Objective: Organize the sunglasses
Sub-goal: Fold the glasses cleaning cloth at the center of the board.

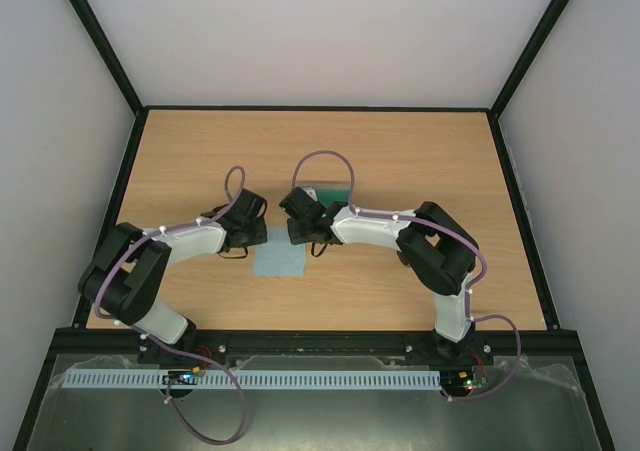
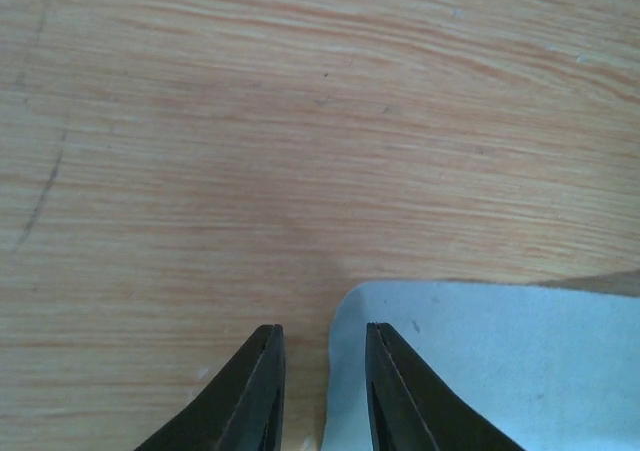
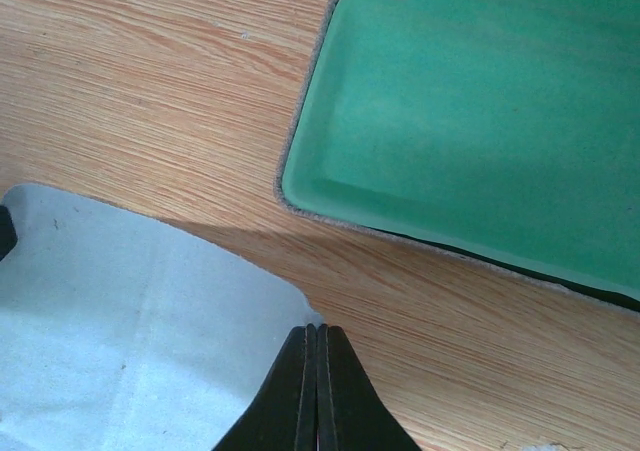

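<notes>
The sunglasses do not show clearly in any view; thin dark loops under the left wrist may be them. A light blue cloth lies flat between the two grippers. My left gripper is open by a narrow gap, straddling the cloth's left edge low over the wood. My right gripper is shut, with the near corner of the cloth running right into its tips. Just beyond lies the open case, with grey edging and green lining and nothing visible in it.
The case sits behind the right wrist, partly covered by it. Bare wooden table stretches to the back and to both sides. Black frame rails and white walls close in the table.
</notes>
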`<action>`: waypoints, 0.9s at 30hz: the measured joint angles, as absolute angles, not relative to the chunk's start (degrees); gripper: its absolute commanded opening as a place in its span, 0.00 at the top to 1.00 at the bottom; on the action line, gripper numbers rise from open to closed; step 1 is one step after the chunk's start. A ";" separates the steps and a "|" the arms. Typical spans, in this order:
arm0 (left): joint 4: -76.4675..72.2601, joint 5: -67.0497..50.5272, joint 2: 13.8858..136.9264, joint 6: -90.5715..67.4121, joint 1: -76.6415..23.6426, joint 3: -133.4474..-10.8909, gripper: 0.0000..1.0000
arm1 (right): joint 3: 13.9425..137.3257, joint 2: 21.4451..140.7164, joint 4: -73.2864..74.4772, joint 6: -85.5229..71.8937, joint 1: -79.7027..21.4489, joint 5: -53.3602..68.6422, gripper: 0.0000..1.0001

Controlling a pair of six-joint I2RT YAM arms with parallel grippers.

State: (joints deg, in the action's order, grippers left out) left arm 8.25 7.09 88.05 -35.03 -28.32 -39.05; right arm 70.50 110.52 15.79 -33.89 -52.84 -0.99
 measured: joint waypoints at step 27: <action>4.36 12.40 92.29 -35.38 -31.20 -41.08 0.80 | 70.48 110.54 15.49 -33.87 -52.77 -0.73 0.99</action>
State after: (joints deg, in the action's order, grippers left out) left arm 4.36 12.40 92.29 -35.38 -31.20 -41.08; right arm 70.48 110.54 15.49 -33.87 -52.77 -0.73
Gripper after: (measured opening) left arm 0.197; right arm 0.017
